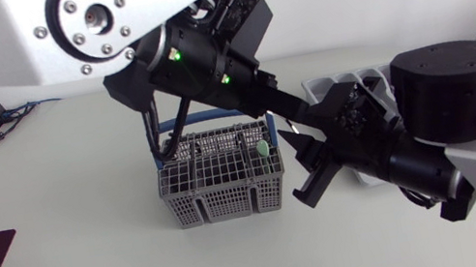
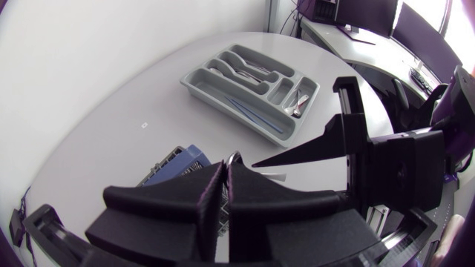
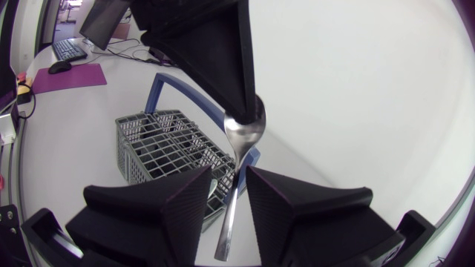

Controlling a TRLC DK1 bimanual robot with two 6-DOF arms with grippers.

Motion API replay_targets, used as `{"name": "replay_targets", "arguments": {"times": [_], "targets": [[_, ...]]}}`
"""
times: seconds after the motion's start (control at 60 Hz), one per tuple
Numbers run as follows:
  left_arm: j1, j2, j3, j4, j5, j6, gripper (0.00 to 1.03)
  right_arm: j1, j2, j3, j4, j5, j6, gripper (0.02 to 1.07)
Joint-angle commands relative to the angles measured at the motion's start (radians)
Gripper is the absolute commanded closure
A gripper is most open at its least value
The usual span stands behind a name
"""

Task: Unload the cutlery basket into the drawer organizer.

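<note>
steel spoon [image 3: 245, 130] | left claw [image 2: 226, 169] clamped on its bowl | right claw [image 3: 229, 176] slightly open around handle

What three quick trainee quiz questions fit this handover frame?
1. True or false: the left hand pinches the spoon by its bowl.
2. The right hand's fingers are: A) clamped on the handle, B) open around the handle, C) holding a fork.
3. Fill in: the spoon's destination is the grey ___.
Key: 1 true; 2 B; 3 organizer.
</note>
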Motion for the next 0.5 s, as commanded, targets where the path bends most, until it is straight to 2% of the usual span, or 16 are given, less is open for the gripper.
{"name": "replay_targets", "arguments": {"times": [0.0,0.067,0.15,0.333,0.483], "targets": [[0.009,0.010,0.001,0.006,0.018,-0.028,0.93,-0.002,0.022,0.030,0.022,0.009,0.017,0.72],[0.010,0.009,0.000,0.006,0.018,-0.028,0.93,-0.003,0.030,0.034,0.023,0.009,0.017,0.79],[0.012,0.007,-0.003,0.006,0.019,-0.028,0.93,-0.003,0.033,0.037,0.023,0.009,0.017,0.81],[0.017,0.006,-0.005,0.006,0.018,-0.028,0.93,-0.005,0.039,0.042,0.017,0.009,0.017,0.97],[0.017,0.003,-0.005,0.006,0.018,-0.028,0.93,-0.005,0.039,0.034,0.012,0.009,0.017,0.99]]}}
